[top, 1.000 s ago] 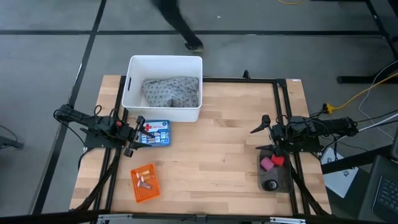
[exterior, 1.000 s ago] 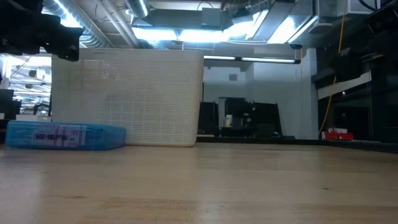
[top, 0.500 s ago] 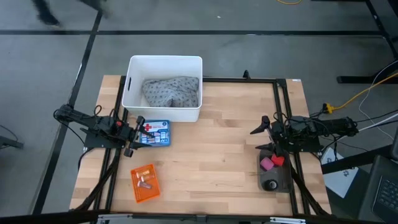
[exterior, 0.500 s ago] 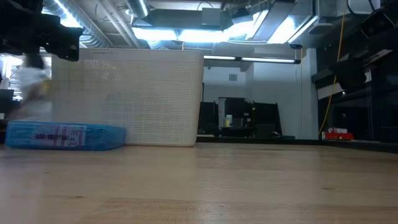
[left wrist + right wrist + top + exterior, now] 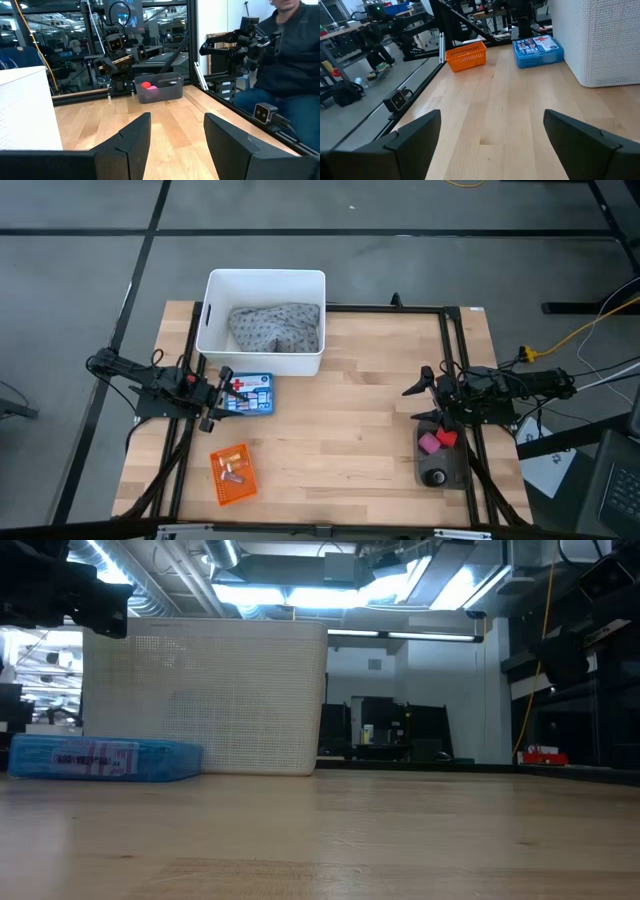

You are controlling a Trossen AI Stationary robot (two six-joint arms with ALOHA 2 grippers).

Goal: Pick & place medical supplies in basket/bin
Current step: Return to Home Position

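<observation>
The sorting looks all but done. The tub (image 5: 265,274) stands at the upper left of the high view, with the grey dotted pack (image 5: 275,328) lying inside it. At the lower right, the dark tray (image 5: 452,461) holds the pink roll (image 5: 429,443), the red roll (image 5: 446,438) and the black roll (image 5: 436,477). At the lower left, the orange basket (image 5: 241,493) has the small tan pieces (image 5: 232,470) in it.

The only item lying loose on the tabletop (image 5: 350,420) is a blue box (image 5: 250,394) marked with a red cross, just below the tub. Whether it belongs to the job cannot be told from here.

The left end effector (image 5: 218,397) hovers at the left edge, just beside the blue box. Its fingers are spread and hold nothing, as the left wrist view shows. The right end effector (image 5: 420,394) hangs at the right edge, just above the tray in the frame, with its fingers spread wide and empty. Both arms sit drawn back to their sides, so what is left is probably only parking them.
</observation>
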